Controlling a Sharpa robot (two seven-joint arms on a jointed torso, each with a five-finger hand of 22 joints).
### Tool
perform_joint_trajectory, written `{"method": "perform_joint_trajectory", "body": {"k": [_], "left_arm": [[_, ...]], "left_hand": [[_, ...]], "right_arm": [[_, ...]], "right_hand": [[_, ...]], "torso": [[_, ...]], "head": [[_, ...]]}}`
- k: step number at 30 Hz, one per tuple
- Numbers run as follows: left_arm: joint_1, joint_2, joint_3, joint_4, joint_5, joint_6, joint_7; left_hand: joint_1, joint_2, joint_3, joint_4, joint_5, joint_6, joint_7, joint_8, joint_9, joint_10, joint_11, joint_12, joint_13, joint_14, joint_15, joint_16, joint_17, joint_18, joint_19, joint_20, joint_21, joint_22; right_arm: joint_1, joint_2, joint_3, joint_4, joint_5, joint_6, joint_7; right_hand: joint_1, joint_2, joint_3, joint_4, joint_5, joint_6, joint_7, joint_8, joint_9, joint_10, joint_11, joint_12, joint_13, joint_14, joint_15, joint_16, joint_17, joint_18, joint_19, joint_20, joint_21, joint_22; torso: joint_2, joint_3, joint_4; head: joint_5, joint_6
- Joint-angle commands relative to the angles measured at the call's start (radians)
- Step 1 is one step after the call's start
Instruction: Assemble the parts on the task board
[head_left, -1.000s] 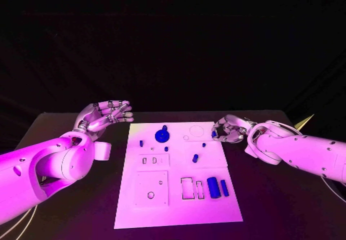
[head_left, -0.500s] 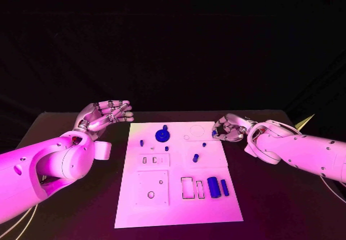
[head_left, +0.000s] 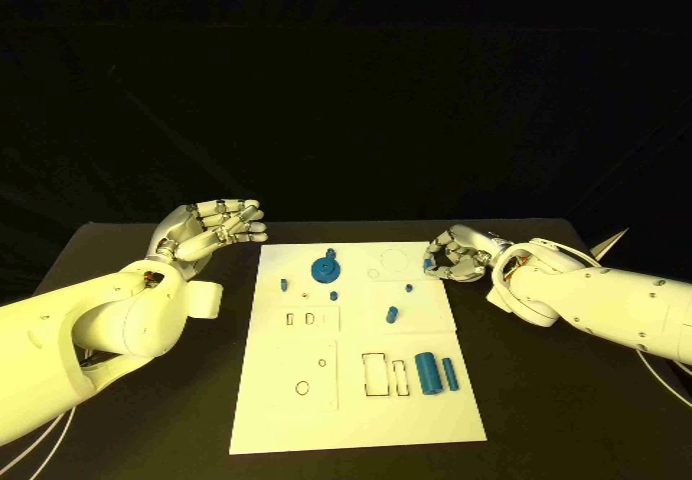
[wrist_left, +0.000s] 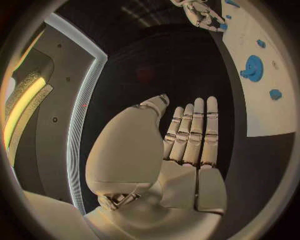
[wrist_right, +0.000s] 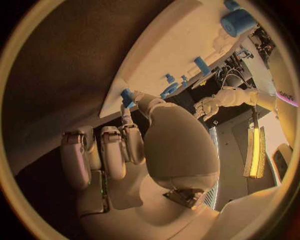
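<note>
The white task board (head_left: 361, 420) lies in the middle of the black table. On it are a round blue part with a knob (head_left: 326, 268), several small blue pegs such as one mid-board (head_left: 391, 315), a blue cylinder (head_left: 427, 374) and a blue bar (head_left: 450, 375). My right hand (head_left: 462, 255) hovers at the board's far right edge and pinches a small blue part (head_left: 430, 265) (wrist_right: 127, 96) between thumb and a finger. My left hand (head_left: 216, 228) is raised off the board's far left corner, fingers extended (wrist_left: 194, 135), holding nothing.
Rectangular recesses (head_left: 375, 375) and a small oval hole (head_left: 302, 387) mark the board's near half. The black table (head_left: 577, 400) extends on both sides of the board. My left forearm (head_left: 101, 330) stretches along the table's left side.
</note>
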Motion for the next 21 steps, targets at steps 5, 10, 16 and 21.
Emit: {"method": "perform_joint_trajectory", "body": {"k": [5, 10, 16, 21], "left_arm": [[0.000, 0.001, 0.001, 0.001, 0.001, 0.018, 0.003], [0.000, 0.001, 0.001, 0.000, 0.001, 0.018, 0.002], [0.000, 0.001, 0.000, -0.002, 0.001, 0.017, 0.002], [0.000, 0.001, 0.000, -0.003, 0.001, 0.017, 0.002]], "left_hand": [[-0.011, -0.003, 0.006, 0.001, -0.006, -0.004, 0.030, -0.005, 0.001, 0.000, 0.007, -0.005, 0.001, -0.003, 0.005, -0.006, 0.001, 0.007, -0.005, -0.001, 0.005, 0.001], [-0.013, -0.002, 0.006, 0.002, -0.006, -0.004, 0.031, -0.005, 0.002, 0.000, 0.007, -0.005, 0.001, -0.003, 0.005, -0.006, 0.002, 0.007, -0.008, 0.000, 0.005, 0.001], [-0.013, -0.002, 0.006, 0.002, -0.006, -0.004, 0.031, -0.005, 0.002, 0.000, 0.007, -0.005, 0.001, -0.003, 0.005, -0.006, 0.002, 0.007, -0.008, 0.000, 0.005, 0.001], [-0.013, -0.002, 0.006, 0.002, -0.006, -0.004, 0.031, -0.005, 0.002, 0.000, 0.007, -0.005, 0.001, -0.003, 0.005, -0.006, 0.002, 0.007, -0.008, 0.000, 0.005, 0.001]], "right_arm": [[-0.001, 0.000, 0.000, 0.013, -0.027, -0.050, -0.018], [-0.001, -0.013, 0.000, 0.047, -0.031, -0.092, -0.029], [0.011, -0.037, 0.004, 0.122, -0.036, -0.129, -0.067], [0.027, -0.052, 0.005, 0.206, -0.042, -0.144, -0.126]], "right_hand": [[-0.008, 0.012, 0.012, 0.001, 0.004, 0.018, -0.008, 0.017, 0.006, 0.012, -0.012, 0.012, 0.155, 0.106, -0.012, 0.004, 0.263, -0.007, 0.105, -0.012, 0.005, 0.263], [-0.021, 0.018, 0.017, 0.007, 0.023, 0.025, -0.014, 0.028, 0.010, 0.014, -0.017, 0.013, 0.156, 0.106, -0.016, 0.004, 0.263, -0.007, 0.105, -0.016, 0.005, 0.263], [-0.028, 0.022, 0.021, 0.008, 0.040, 0.028, -0.018, 0.036, 0.014, 0.013, -0.021, 0.012, 0.156, 0.106, -0.019, 0.004, 0.263, -0.007, 0.105, -0.020, 0.005, 0.263], [-0.034, 0.027, 0.023, 0.010, 0.045, 0.031, -0.020, 0.041, 0.017, 0.013, -0.023, 0.011, 0.155, 0.106, -0.021, 0.004, 0.263, -0.007, 0.105, -0.021, 0.005, 0.263]], "torso": [[0.000, 0.0007, -0.0004], [-0.001, 0.0001, -0.0004], [-0.003, -0.0015, -0.0006], [-0.004, -0.0026, -0.0018]], "head": [[0.001, -0.001], [0.005, -0.002], [0.005, 0.000], [0.008, 0.003]]}}
